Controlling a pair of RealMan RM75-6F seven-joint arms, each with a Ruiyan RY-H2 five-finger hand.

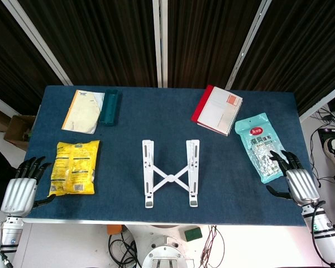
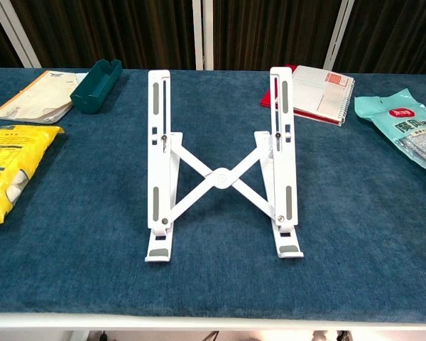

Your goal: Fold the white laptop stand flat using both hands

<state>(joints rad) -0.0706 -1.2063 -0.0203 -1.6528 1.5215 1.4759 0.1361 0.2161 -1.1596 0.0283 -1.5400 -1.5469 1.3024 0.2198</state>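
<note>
A: Where does the laptop stand [image 1: 171, 173] sit?

B: In the middle of the blue table [image 1: 128, 134], nearer the front edge than the back. It is spread open, its two white rails apart and joined by a crossed brace; the chest view shows the rails raised at the back.

A: How much room is around it?

B: Bare cloth lies on both sides of the rails and in front, down to the table's near edge. Nothing touches the stand.

A: And the hands?

B: The left hand [image 1: 21, 188] hangs at the table's front left corner, fingers apart, holding nothing. The right hand [image 1: 297, 180] sits at the front right edge, fingers likewise spread and empty. Both are well apart from the stand.

A: What lies between them and it?

B: A yellow packet [image 1: 73, 166] lies just beside the left hand, between it and the stand. A teal packet [image 1: 261, 146] lies by the right hand, whose fingertips [image 1: 279, 158] reach its lower edge. Further back are a notebook [image 1: 218, 109] with a red cover, a green tray [image 1: 109, 107] and a paper pouch [image 1: 84, 110] beside it.
</note>
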